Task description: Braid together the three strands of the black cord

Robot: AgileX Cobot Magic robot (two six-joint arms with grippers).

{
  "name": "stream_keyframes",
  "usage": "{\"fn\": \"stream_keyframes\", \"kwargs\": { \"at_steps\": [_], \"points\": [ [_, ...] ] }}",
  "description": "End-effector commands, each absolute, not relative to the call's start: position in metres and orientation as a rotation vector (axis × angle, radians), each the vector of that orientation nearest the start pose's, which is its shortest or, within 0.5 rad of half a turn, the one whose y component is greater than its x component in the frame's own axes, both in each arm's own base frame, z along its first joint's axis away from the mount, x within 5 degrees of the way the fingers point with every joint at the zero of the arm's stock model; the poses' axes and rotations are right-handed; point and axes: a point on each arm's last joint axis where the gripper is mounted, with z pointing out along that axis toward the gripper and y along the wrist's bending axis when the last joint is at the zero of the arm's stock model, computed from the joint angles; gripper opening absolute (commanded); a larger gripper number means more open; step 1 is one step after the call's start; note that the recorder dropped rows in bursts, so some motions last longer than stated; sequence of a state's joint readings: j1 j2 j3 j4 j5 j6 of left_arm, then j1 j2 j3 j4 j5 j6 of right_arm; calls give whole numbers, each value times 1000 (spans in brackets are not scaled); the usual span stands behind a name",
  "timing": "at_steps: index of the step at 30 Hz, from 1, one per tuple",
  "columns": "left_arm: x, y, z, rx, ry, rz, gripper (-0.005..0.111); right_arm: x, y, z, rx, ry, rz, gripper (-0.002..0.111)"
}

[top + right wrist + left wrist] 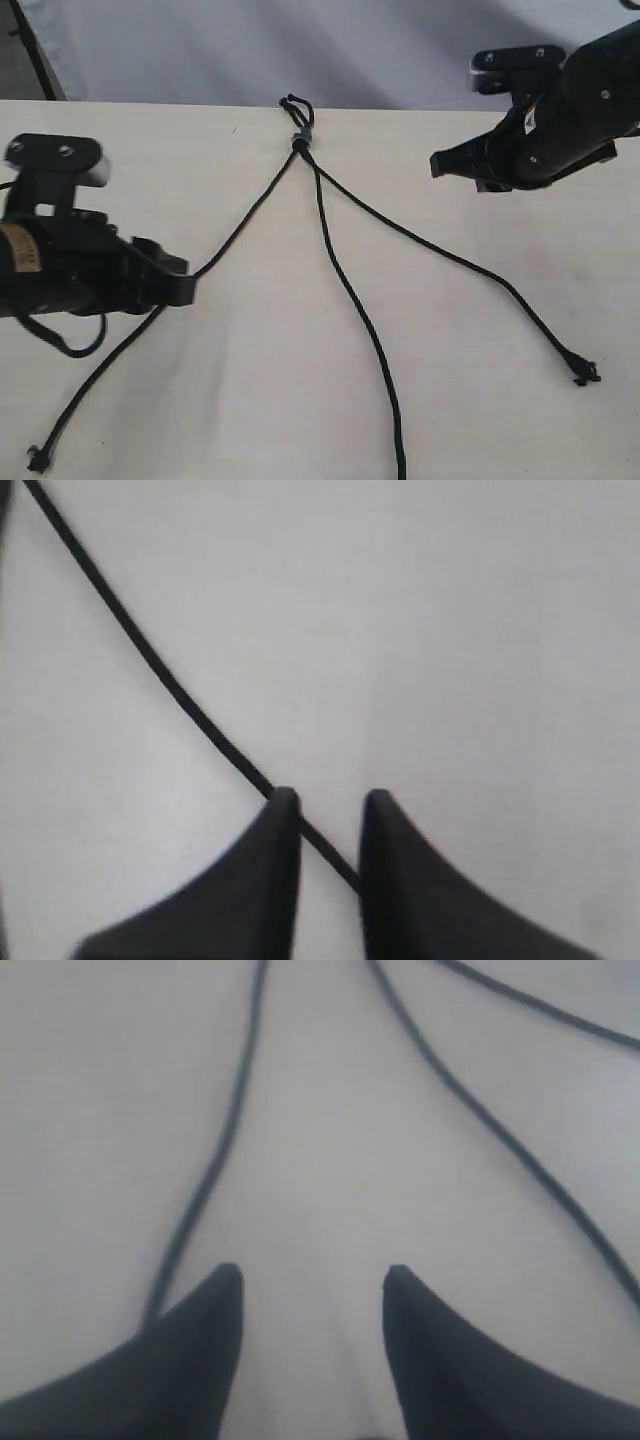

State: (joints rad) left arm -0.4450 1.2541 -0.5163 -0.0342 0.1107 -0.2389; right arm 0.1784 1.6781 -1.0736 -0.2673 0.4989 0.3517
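Black cord (300,143) lies on the table (250,400), its knot at far middle; the three strands (345,275) fan out toward the near edge, uncrossed: left strand (240,225), middle strand (375,340), right strand (470,265). Left hand (185,280) at left, open and empty, just beside the left strand; right hand (440,165) at far right, fingers (275,860) narrowly parted, gripping nothing, the right strand running beneath them.

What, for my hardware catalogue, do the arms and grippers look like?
Both arms are matte black. The left arm carries a tan label, a silver-edged two-screw bracket and a looping black cable. The right arm has a similar bracket. The left gripper and right gripper end in tapered black fingers.
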Motion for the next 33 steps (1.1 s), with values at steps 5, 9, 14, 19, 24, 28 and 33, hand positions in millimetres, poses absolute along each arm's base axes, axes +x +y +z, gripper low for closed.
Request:
{"fn": "stream_keyframes", "kwargs": {
  "at_steps": [5, 9, 14, 19, 24, 28, 33],
  "points": [
    [220, -212, 204, 556, 2459, -472, 50, 305, 47, 266, -35, 2320, 37, 0],
    [225, -261, 184, 690, 2566, -435, 50, 294, 45, 269, -73, 2274, 29, 0],
    [234, -302, 158, 758, 2660, -387, 50, 292, 36, 260, -70, 2277, 2, 0],
    [240, -324, 143, 796, 2700, -356, 50, 291, 14, 250, 15, 2248, -4, 0],
    [241, -327, 130, 790, 2751, -316, 50, 289, 6, 242, 44, 2190, 23, 0],
    [242, -326, 120, 816, 2759, -274, 47, 289, 7, 241, 38, 2166, 36, 0],
    [241, -325, 115, 859, 2770, -246, 19, 289, 7, 241, 38, 2166, 36, 0]
  ]
}}
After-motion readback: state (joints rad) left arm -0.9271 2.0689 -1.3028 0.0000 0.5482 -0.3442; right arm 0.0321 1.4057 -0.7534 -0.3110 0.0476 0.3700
